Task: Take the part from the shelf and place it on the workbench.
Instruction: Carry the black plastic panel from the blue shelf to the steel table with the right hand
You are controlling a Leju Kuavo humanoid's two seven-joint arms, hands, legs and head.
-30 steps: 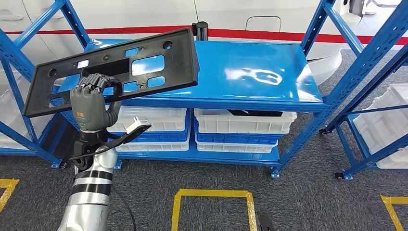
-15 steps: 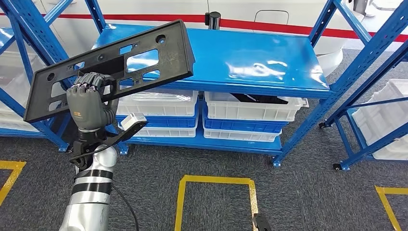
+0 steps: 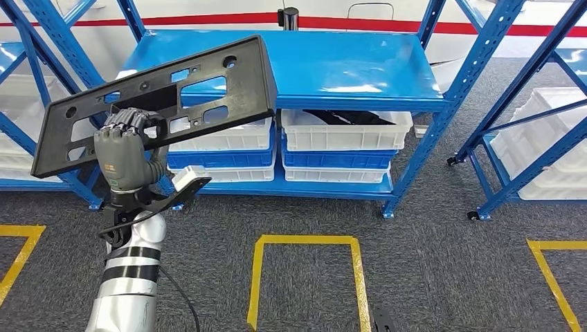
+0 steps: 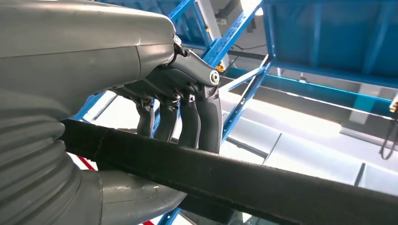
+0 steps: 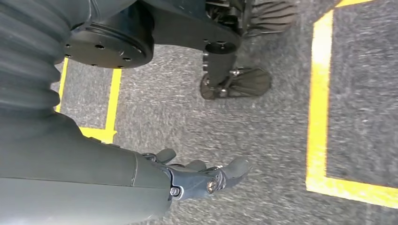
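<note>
We see our left hand (image 3: 124, 155) with fingers curled through a cutout of the part (image 3: 156, 97), a flat black plastic plate with rectangular openings, held tilted in the air before the glossy blue metal shelf (image 3: 332, 62). Four white bins (image 3: 342, 131) sit below. Our right hand (image 5: 197, 180) hangs over grey carpet (image 5: 263, 140), fingers loosely spread, holding nothing.

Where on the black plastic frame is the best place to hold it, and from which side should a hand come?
Probably the long lower edge beside a cutout, coming from below. The black frame is flat, thin and full of openings, so fingers can hook through one and wrap the rail. The left hand grips it this way now, left of centre, and the frame tilts with its right end raised.
</note>
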